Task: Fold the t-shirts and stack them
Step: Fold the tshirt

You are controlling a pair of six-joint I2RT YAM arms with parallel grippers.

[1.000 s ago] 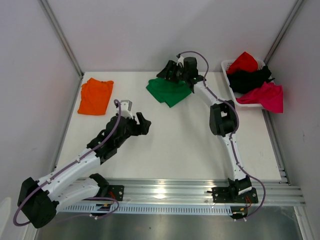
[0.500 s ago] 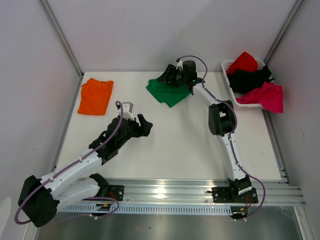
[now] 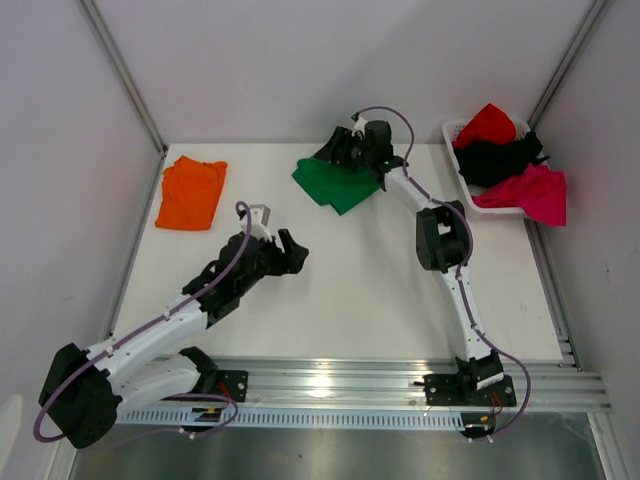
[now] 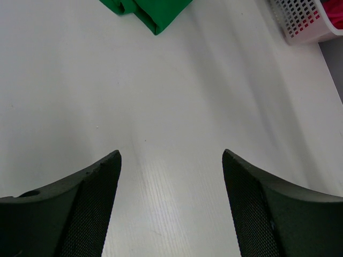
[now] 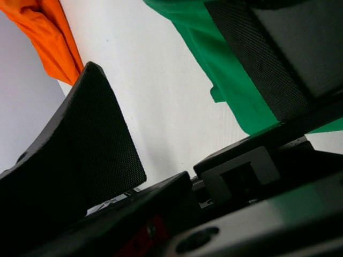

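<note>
At the far edge of the loosely folded bright green cloth t-shirt (image 3: 338, 184), the right gripper (image 3: 345, 148) hung with fingers apart and would do best pinching every layer together, the left gripper (image 3: 291, 250), likewise spread and empty, standing off on its near side.

Bare table (image 4: 177, 80) ahead of the left claw (image 4: 171, 153) (green t-shirt (image 4: 150, 10) beyond).

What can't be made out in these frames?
Green shirt, far edge: top view, the right gripper covers it; contact with the cloth is unclear.
Basket: left wrist view, cut off by the top right corner; contents barely show.
Orange shirt: right wrist view, cut by the top edge, partly behind a finger.
</note>
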